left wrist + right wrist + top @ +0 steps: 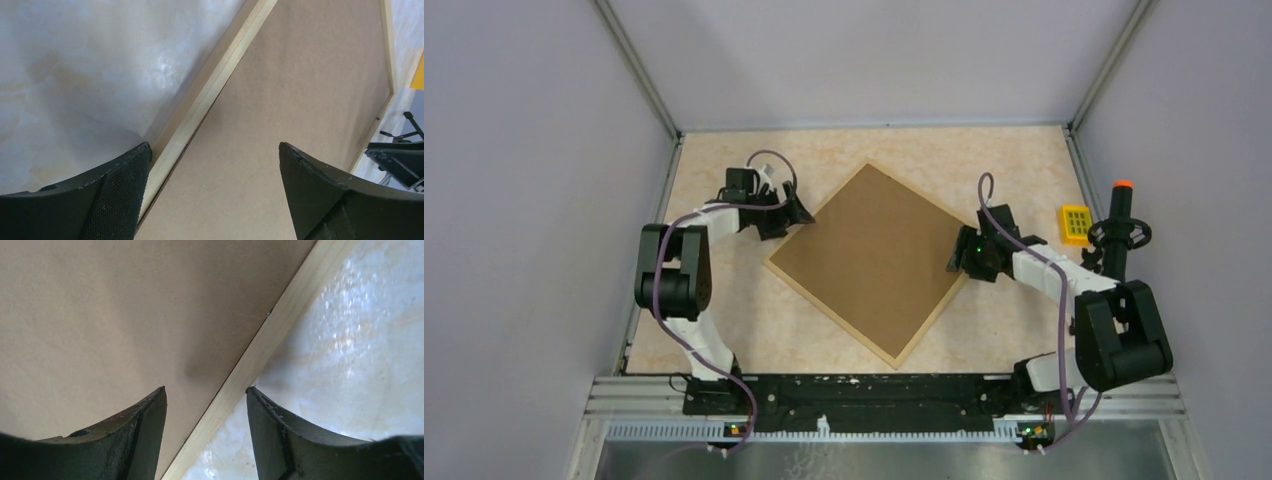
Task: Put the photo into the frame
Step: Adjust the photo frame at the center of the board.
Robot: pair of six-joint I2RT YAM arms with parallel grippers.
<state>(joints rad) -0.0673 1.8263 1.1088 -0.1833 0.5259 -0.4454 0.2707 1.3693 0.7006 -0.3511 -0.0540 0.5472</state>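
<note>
The frame (829, 317) lies flat on the table, turned like a diamond, its thin light wood moulding (221, 75) around a plain brown backing board (874, 255). The photo is hidden. My left gripper (799, 212) stands wide open at the frame's upper-left edge; in the left wrist view (215, 150) one finger is over the table and the other over the board (300, 90). My right gripper (957, 257) is at the frame's right side, open, its fingers astride the moulding (285, 315) with nothing clamped (206, 390).
A small yellow block (1076, 224) and a black stand with an orange tip (1121, 225) sit at the right of the table (724, 330). Grey walls close in the left, right and far sides.
</note>
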